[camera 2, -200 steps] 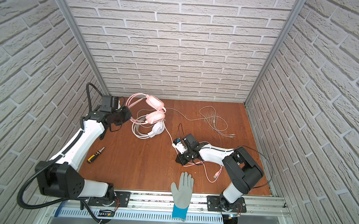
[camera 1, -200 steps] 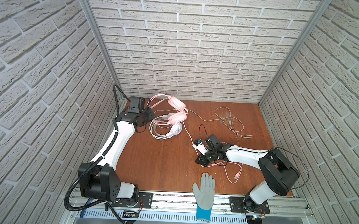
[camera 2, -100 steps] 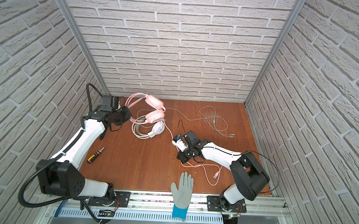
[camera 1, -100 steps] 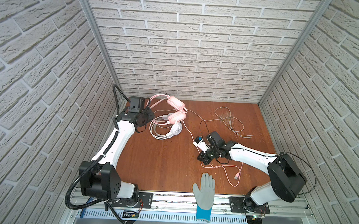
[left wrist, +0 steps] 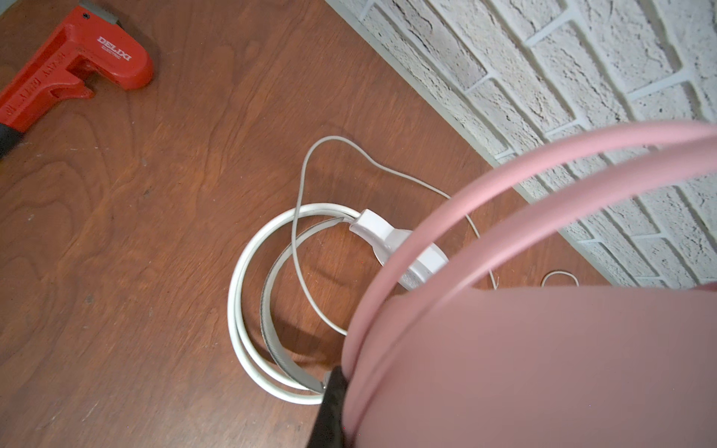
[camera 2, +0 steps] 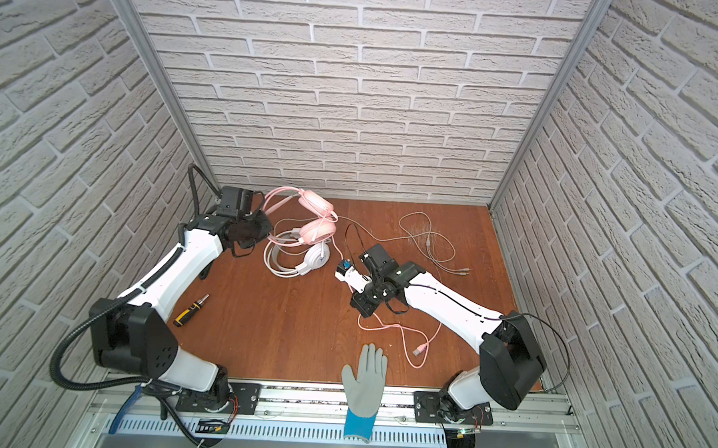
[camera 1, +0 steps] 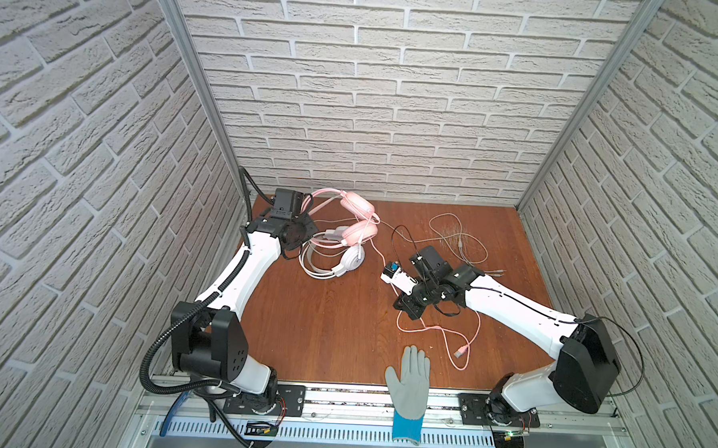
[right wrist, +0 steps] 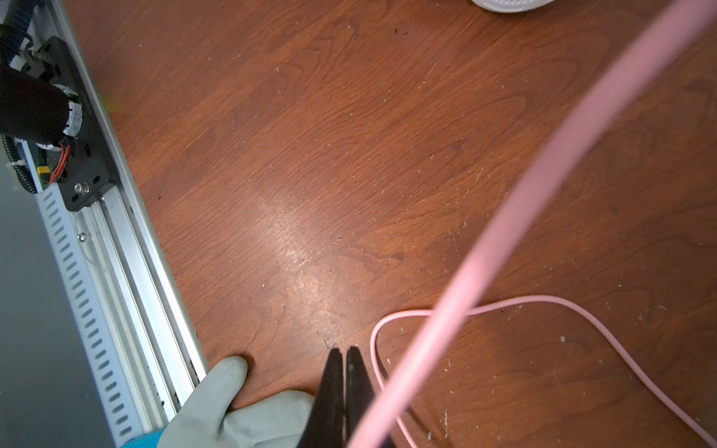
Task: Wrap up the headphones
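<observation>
Jaws: left jaws closed on band of pink headset (camera 1: 359, 216), held near back-left corner of tabletop (camera 1: 323, 336), above white headset (camera 1: 349, 262). Right jaws closed mid-tabletop. Pink cable (right wrist: 504, 232) passes close alongside, pinch unconfirmed. Cable axis runs from headsets toward front edge, slack loop beyond right jaws. Right arm nearer cable.

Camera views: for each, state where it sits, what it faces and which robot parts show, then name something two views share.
Both top views: high at front, looking down toward back wall; left arm and right arm show.
Left wrist: looks past pink headphones down at white headphones; one finger shows.
Right wrist: low over table, facing pink cable; shut fingers show.
Shared: grey glove, top views and right wrist.
</observation>
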Controlling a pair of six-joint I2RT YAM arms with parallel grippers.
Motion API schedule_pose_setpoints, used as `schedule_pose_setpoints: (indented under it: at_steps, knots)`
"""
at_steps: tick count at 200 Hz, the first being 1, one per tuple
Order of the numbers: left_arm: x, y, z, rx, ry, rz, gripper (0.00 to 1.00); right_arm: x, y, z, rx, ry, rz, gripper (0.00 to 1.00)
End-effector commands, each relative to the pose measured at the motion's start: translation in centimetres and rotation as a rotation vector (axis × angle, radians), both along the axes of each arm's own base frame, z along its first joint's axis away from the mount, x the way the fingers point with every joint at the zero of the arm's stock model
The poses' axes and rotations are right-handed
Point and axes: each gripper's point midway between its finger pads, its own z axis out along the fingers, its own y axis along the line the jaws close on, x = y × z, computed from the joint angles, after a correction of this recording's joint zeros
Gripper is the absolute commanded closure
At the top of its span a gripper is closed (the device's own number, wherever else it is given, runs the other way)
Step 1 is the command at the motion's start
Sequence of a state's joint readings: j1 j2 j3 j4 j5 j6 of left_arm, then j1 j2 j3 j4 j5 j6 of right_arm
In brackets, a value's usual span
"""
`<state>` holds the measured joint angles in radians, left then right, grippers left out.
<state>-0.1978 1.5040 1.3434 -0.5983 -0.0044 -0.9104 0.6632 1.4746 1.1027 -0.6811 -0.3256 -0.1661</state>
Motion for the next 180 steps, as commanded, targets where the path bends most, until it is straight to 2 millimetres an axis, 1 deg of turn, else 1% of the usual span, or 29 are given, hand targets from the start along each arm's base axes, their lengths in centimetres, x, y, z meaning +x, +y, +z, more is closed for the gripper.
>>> schedule_pose_setpoints:
  at_steps: [1, 20, 43, 71, 92, 110, 154, 180]
  knots:
    - [1.9, -1.1, 3.1, -0.038, -0.106, 0.014, 1.0, -1.0, 0.3, 1.1, -0.007, -0.019, 0.07, 0.94]
    - [2.2, -1.9, 2.7, -0.039, -0.1, 0.012, 1.0, -1.4, 0.7, 1.5, -0.023, -0.052, 0.12, 0.94]
    - [2.5, -2.9, 2.9, -0.045, -0.111, 0.007, 1.0, -1.4, 0.8, 1.6, -0.053, -0.054, 0.15, 0.94]
    - [3.0, -4.0, 2.8, -0.035, -0.104, -0.013, 1.0, -0.1, 1.2, 2.3, -0.053, -0.119, 0.136, 0.94]
    - [3.0, -4.7, 2.3, -0.026, -0.09, -0.024, 1.0, 0.7, 1.6, 3.1, -0.037, -0.173, 0.136, 0.94]
    - [3.1, -5.2, 1.8, -0.036, -0.077, -0.029, 1.0, 1.2, 1.9, 3.2, -0.04, -0.218, 0.149, 0.94]
    - [3.3, -5.9, 1.0, -0.017, -0.056, -0.032, 1.0, 1.2, 3.6, 4.3, -0.011, -0.255, 0.264, 0.94]
    - [3.4, -6.4, 1.2, -0.033, -0.061, -0.038, 1.0, 1.7, 4.2, 4.1, -0.026, -0.218, 0.277, 0.94]
